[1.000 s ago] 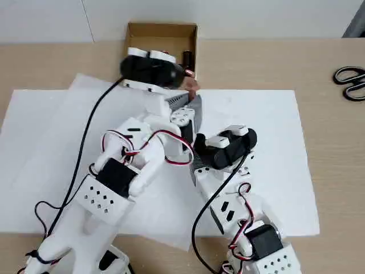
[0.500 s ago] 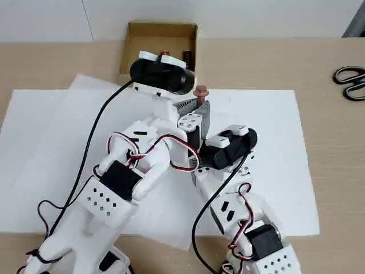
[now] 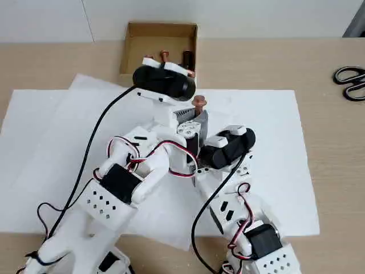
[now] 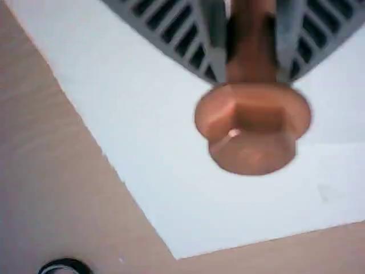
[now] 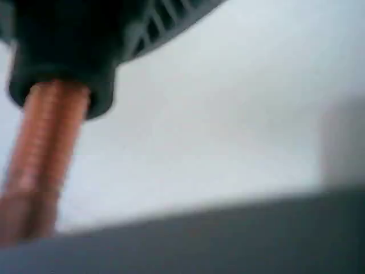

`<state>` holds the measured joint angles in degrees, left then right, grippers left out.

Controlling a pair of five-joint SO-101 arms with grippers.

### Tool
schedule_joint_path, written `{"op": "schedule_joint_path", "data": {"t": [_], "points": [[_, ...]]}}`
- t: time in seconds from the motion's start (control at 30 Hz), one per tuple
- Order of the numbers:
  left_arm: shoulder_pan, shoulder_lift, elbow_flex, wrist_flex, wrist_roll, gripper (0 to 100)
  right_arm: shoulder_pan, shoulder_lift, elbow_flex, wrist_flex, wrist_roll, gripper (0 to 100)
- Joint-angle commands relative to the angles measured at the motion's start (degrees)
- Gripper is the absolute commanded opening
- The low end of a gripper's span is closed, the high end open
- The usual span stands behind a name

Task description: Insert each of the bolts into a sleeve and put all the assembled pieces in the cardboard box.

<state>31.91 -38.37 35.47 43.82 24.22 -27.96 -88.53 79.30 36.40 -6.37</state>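
Note:
A copper bolt [image 4: 252,125] is clamped by its shaft between my left gripper's [image 4: 251,51] grey fingers, its hexagonal head pointing outward. From above, the bolt head [image 3: 199,101] sticks out of the left gripper [image 3: 197,119] over the white paper. In the right wrist view the bolt's threaded shaft [image 5: 40,160] enters a black sleeve [image 5: 63,51], on which my right gripper [image 3: 195,162] is shut; the left arm mostly hides that gripper from above. The cardboard box [image 3: 137,35] at the table's far side holds assembled pieces, with a copper head [image 3: 164,55] and a black sleeve [image 3: 187,57] showing.
White paper sheets [image 3: 274,131] cover the middle of the wooden table [image 3: 319,57]. Black scissors [image 3: 351,80] lie at the far right. The two arms cross close together over the paper, with black cables trailing toward the near edge.
My left gripper has drawn back from the box toward the near side with the bolt in it, bringing the bolt down beside the right gripper. The right arm has hardly moved.

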Motion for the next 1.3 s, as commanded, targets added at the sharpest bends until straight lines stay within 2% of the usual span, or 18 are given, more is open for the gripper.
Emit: {"op": "schedule_joint_path", "data": {"t": [0.0,0.23,0.47,0.67,1.27], "points": [[0.1,-3.3,-0.5,3.8,-0.3,1,1.0,-1.2,-1.0,-1.9,-0.7,0.7],[0.1,-6.6,0.0,8.0,-0.3,1,1.0,-1.2,-1.1,-1.9,-0.7,0.7],[0.1,-6.4,0.7,7.5,-0.3,1,0.9,-1.2,-1.1,-2.0,-0.7,0.7],[0.1,-6.4,6.5,0.4,-3.3,1,0.7,-1.2,-1.1,-2.0,-0.7,0.7],[0.2,-6.5,7.1,3.0,-3.3,1,-0.3,-1.2,-2.0,-1.7,-0.3,0.7]]}}
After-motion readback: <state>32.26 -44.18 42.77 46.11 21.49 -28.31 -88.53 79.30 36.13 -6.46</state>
